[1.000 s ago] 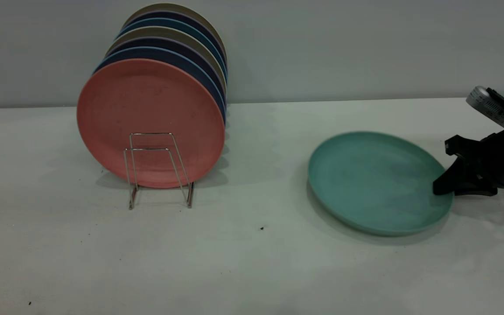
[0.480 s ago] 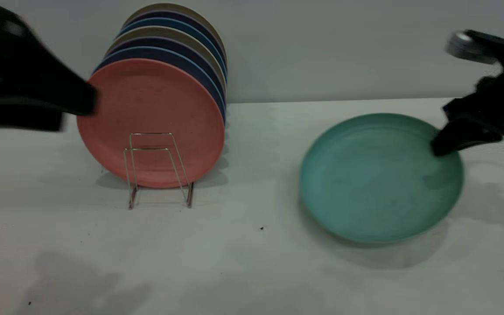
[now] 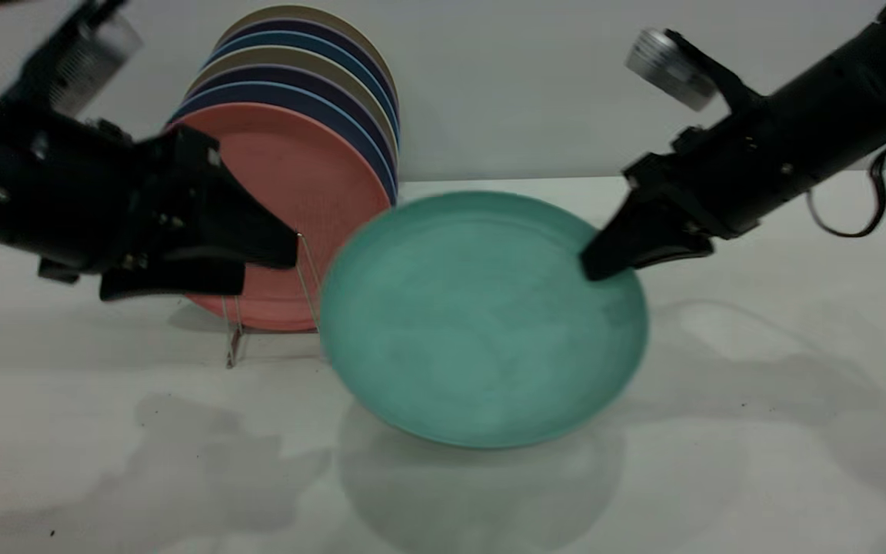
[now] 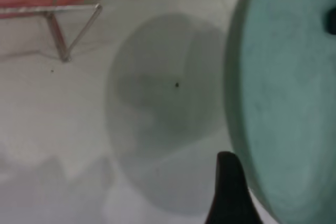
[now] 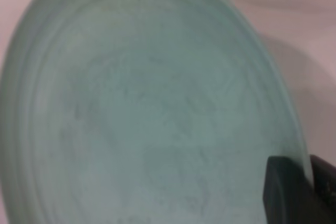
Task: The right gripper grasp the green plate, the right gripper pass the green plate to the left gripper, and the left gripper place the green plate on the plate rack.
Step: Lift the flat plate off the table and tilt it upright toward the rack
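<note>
The green plate (image 3: 474, 323) hangs tilted above the table's middle, its face toward the exterior camera. My right gripper (image 3: 604, 265) is shut on its upper right rim; in the right wrist view the plate (image 5: 147, 114) fills the picture and the jaws (image 5: 307, 182) pinch its edge. My left gripper (image 3: 266, 268) is open, in the air just left of the plate and apart from it. In the left wrist view one of its fingers (image 4: 227, 192) shows beside the plate's rim (image 4: 289, 93). The plate rack (image 3: 231, 342) stands behind the left gripper.
A salmon-pink plate (image 3: 312, 177) stands at the rack's front, with several dark blue and beige plates (image 3: 320, 69) behind it. An empty front wire loop (image 4: 58, 35) shows in the left wrist view. A grey wall runs along the table's far edge.
The right gripper has lifted the green plate off the table and carried it left to the middle. The left arm has come in from the left, toward the plate.
</note>
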